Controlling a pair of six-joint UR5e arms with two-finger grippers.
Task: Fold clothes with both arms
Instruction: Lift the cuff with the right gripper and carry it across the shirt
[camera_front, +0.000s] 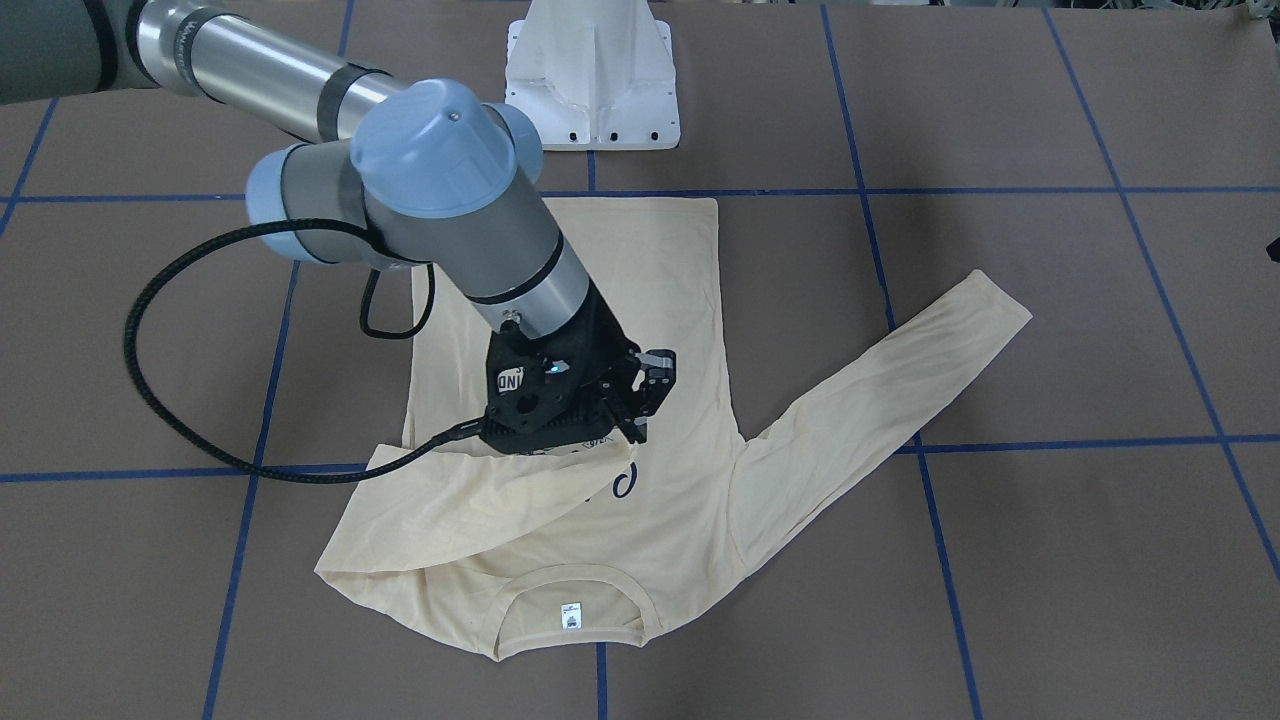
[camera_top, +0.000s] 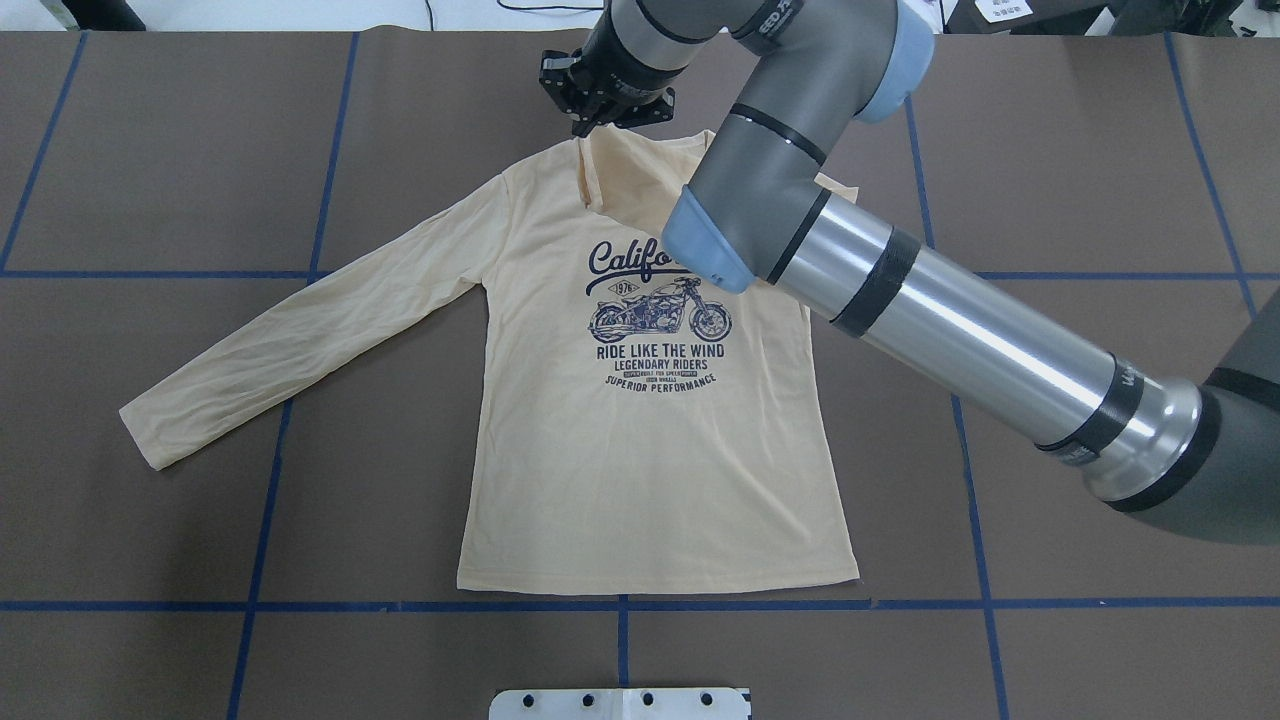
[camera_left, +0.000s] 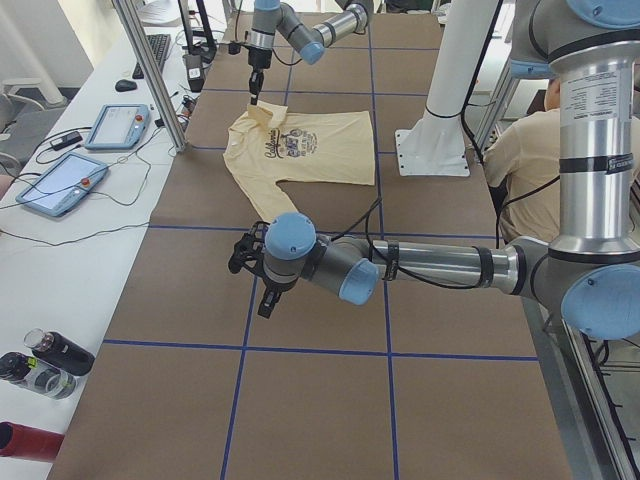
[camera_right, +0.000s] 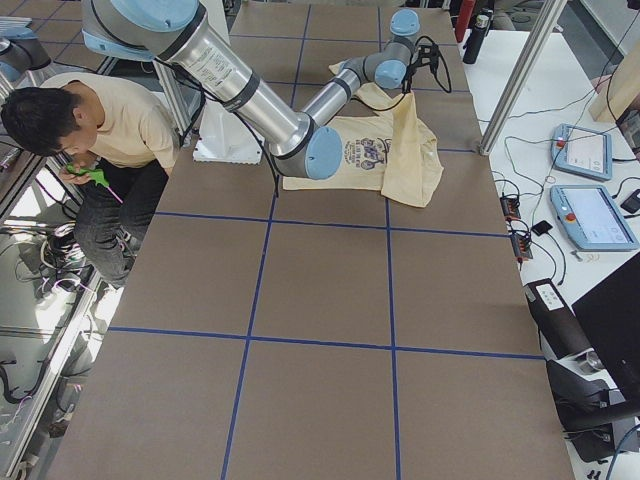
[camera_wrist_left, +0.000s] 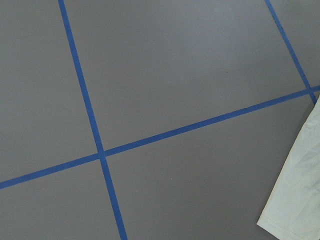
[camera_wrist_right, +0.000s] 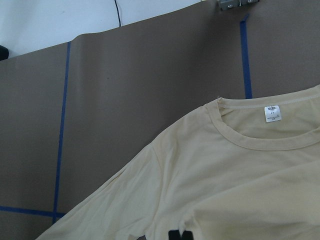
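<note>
The cream-yellow long-sleeved T-shirt (camera_top: 650, 450) lies flat, print up, collar and white neck label (camera_front: 571, 616) on the side away from the robot. My right gripper (camera_top: 603, 112) is shut on the cuff of one sleeve (camera_front: 500, 490), held high above the chest near the collar, so that sleeve hangs raised over the shirt. The right wrist view shows the collar (camera_wrist_right: 250, 142) below it. The other sleeve (camera_top: 300, 330) lies stretched out flat. My left gripper (camera_left: 262, 290) hovers over bare table beyond that sleeve's cuff (camera_wrist_left: 295, 200); it is open.
The white pedestal base (camera_front: 592, 75) stands at the robot's side of the table. Blue tape lines (camera_top: 620, 605) grid the brown table. A seated person (camera_right: 100, 120) is beside the table. Control tablets (camera_left: 118, 125) and bottles (camera_left: 50, 355) lie along one long edge.
</note>
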